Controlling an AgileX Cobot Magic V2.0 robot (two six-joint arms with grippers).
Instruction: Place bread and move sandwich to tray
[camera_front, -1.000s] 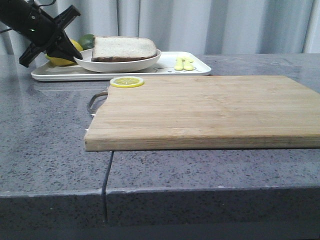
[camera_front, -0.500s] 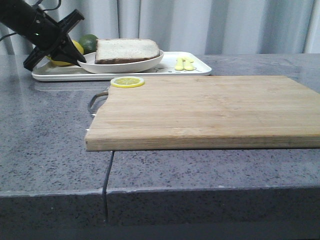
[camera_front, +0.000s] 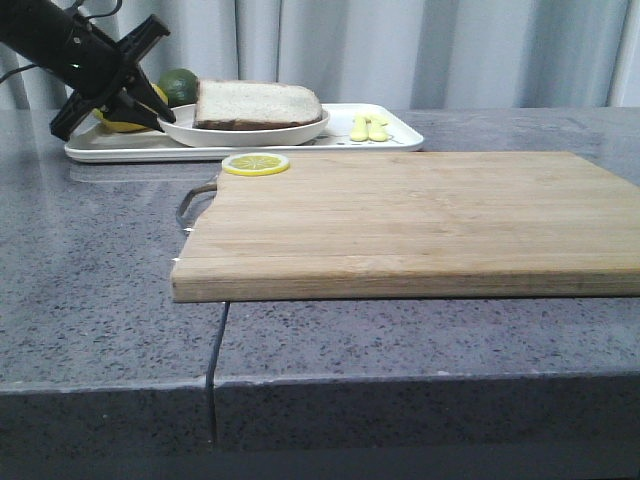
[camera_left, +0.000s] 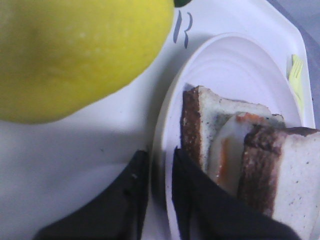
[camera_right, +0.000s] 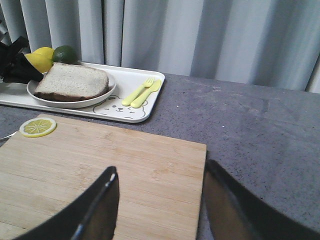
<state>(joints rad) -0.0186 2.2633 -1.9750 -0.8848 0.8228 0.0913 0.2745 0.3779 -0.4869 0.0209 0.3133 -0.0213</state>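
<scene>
one left gripper (camera_left: 159, 192) nearly closed, just opening around the plate (camera_left: 235, 65) rim on the tray (camera_left: 65, 150)

The grey speckled worktop (camera_front: 100, 300) is stretching out before me, a seam running toward its near edge. A wooden board (camera_front: 400, 220) is lying on it, near and right. The white tray (camera_front: 390, 135) is sitting on it at far left, behind the board.

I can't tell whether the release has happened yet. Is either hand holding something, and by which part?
The left hand has let go of the plate rim, one finger either side. The right hand is open, holding nothing.
</scene>
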